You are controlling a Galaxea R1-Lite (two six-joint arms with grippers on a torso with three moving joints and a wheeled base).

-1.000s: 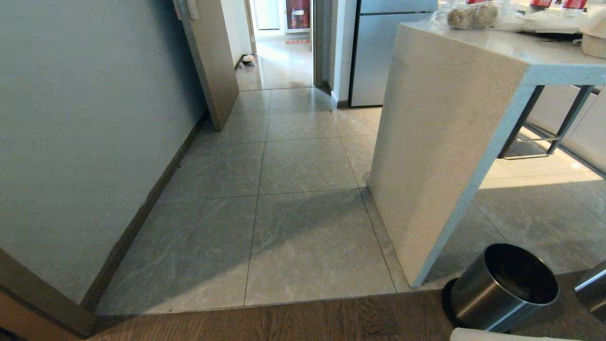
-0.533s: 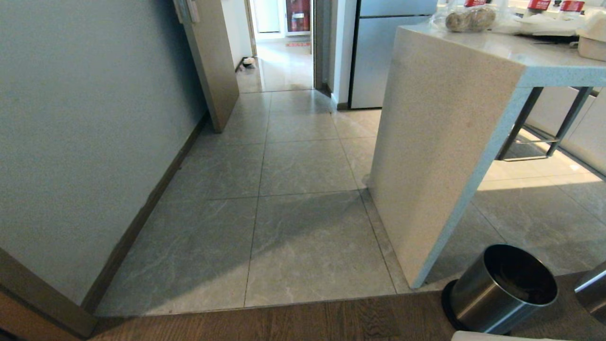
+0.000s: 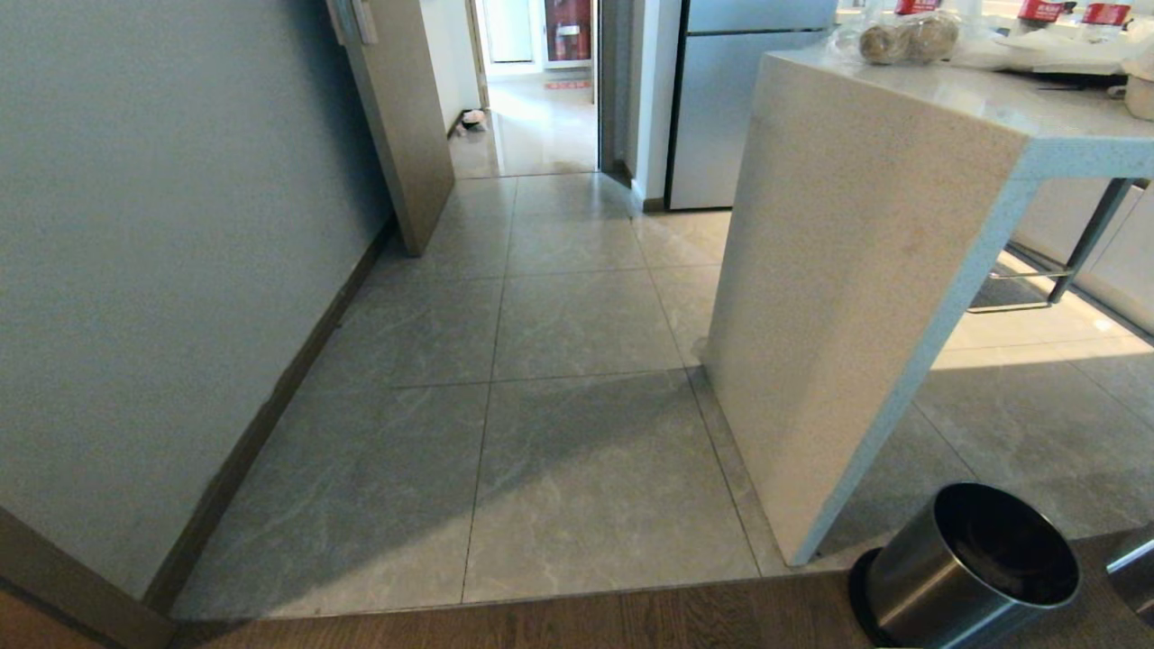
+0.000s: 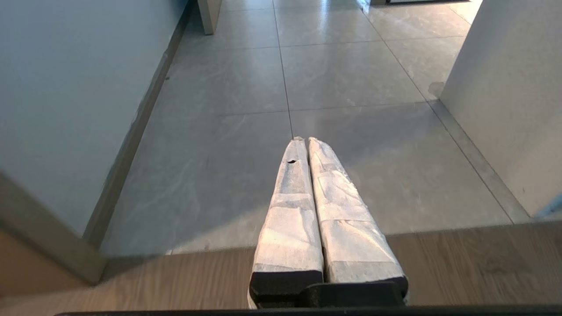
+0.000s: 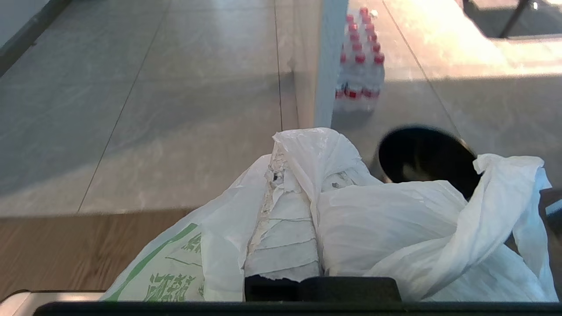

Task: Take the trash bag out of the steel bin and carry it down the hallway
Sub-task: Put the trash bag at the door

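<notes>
Bag out of the bin, clamped in the right gripper.

Head view: steel bin [image 3: 969, 568] upright near the foot of the stone counter [image 3: 847, 270], its inside dark; hallway [image 3: 541, 135] of grey tiles running ahead past a tan door frame [image 3: 401, 117]. Neither arm visible. Left wrist view: left gripper [image 4: 303, 141] hanging above the tiles, taped fingers [image 4: 292, 197] pressed together, nothing between them. Right wrist view: right gripper [image 5: 303, 175] closed on the trash bag [image 5: 386, 224], white plastic bunched around the fingers, green print low at one side; bin mouth just beyond; pack of red-capped bottles [image 5: 360, 66] further off.
</notes>
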